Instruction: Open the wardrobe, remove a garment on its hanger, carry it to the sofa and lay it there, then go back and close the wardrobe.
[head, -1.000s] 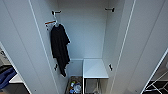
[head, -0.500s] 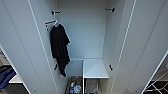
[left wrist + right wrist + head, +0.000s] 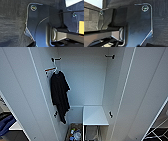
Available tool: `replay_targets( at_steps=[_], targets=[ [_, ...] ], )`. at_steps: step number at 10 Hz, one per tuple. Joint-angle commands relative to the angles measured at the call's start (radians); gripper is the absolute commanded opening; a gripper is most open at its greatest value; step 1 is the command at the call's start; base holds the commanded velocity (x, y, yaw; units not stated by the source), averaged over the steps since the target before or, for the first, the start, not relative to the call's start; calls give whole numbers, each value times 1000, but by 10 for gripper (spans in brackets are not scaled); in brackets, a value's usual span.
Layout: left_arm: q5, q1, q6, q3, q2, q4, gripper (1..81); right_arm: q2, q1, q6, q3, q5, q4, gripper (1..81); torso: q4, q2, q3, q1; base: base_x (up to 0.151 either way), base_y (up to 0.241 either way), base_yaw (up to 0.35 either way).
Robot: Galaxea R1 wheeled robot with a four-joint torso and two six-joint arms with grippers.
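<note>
Low at both wrists, the cameras look down past the robot's own dark plates onto dark carpeted floor (image 3: 11, 25). I cannot tell whether the left end effector or the right end effector is apart or together. Neither wrist view has cloth or a hanger against the plate, so I judge both to be carrying nothing.

Outward from there, in the head view, the wardrobe (image 3: 22, 97) stands straight ahead and close, with both doors swung wide. The left door (image 3: 15, 84) runs out on the left arm's side and the right door (image 3: 145, 97) on the right arm's side, so each door lies nearest the arm of its own side. The long axis of each door is upright, and each free edge stands forward of the cabinet mouth, beside the robot and not in front of it.

Inside, a black t-shirt (image 3: 59, 95) hangs from its own hanger (image 3: 55, 70) at the left end, close to the left inner wall, with the rest of the hanging space bare back to the rear wall. A white shelf (image 3: 95, 115) sits low on the right, and a basket of small things (image 3: 74, 134) stands on the wardrobe floor to the left of it.

Beyond the left door's lower edge lies a blue shape (image 3: 6, 124); it may be the sofa, but I cannot tell.

As things lie, closing looks like the part left, and it turns on those two door edges.
</note>
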Motion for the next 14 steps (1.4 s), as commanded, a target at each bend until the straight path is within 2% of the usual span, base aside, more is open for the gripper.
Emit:
replay_targets(
  at_steps=[1, 4, 7, 8, 10, 13, 14],
  targets=[
    [-92, -41, -36, 344, -366, -22, 811, -281, 115, 66, 250, -47, 29, 811, 0, 0, 0, 0, 0, 0, 0],
    [-132, -101, -142, 427, -545, -24, 811, -419, 181, 132, 283, 16, 49, 811, 0, 0, 0, 0, 0, 0, 0],
    [-160, -161, -234, 464, -709, -24, 811, -528, 251, 259, 257, 71, 48, 811, 0, 0, 0, 0, 0, 0, 0],
    [-183, -188, -271, 467, -766, -24, 811, -565, 291, 293, 256, 71, 48, 811, 0, 0, 0, 0, 0, 0, 0],
    [-180, -271, -342, 430, -844, -24, 811, -640, 371, 384, 273, 73, 48, 811, 0, 0, 0, 0, 0, 0, 0],
    [-155, -381, -390, 333, -930, -25, 811, -770, 513, 464, 286, 53, 48, 811, 0, 1, 0, 0, 0, 0, 0],
    [-137, -427, -403, 308, -947, -27, 811, -803, 573, 481, 316, 22, 48, 811, 0, 1, 0, 1, 0, 0, 0]
  ],
)
